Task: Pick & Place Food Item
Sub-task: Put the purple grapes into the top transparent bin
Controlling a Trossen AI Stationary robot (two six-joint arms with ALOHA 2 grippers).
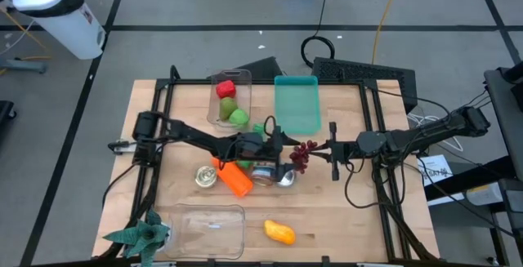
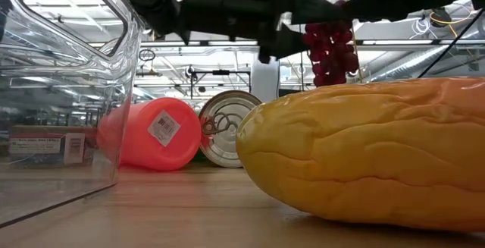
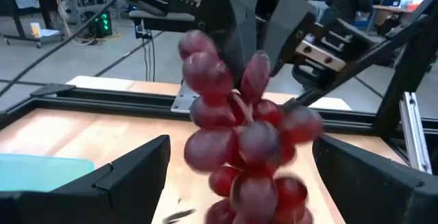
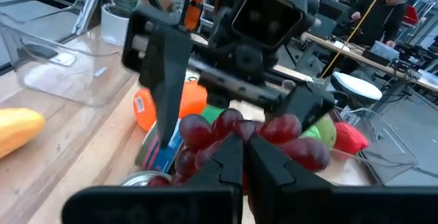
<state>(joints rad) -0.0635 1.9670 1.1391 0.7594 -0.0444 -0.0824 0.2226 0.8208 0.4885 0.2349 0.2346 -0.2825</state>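
Note:
A bunch of dark red grapes [image 1: 304,154] hangs over the middle of the table, and my right gripper [image 4: 244,145] is shut on its top. The low view shows the grapes [image 2: 331,49] well above the tabletop. My left gripper [image 3: 241,148] reaches in from the table's left, open. Its two fingers [image 3: 130,176] stand on either side of the grapes [image 3: 239,142] with a gap on each side. In the right wrist view the left gripper [image 4: 239,87] faces mine just behind the grapes [image 4: 205,135]. My right gripper pinches the top of the bunch [image 4: 236,129] between its two shut fingers [image 4: 270,166], at their free ends. The fingers come in level from the table's right side. The grapes hang below them, clear of the table.
A yellow food item [image 1: 279,232] lies near the front edge beside a clear tub [image 1: 208,230]. An orange cylinder [image 1: 235,179] and a tin can [image 1: 206,177] lie under the left arm. A teal tray [image 1: 296,104] and a clear tub of red and green foods [image 1: 229,100] stand at the back.

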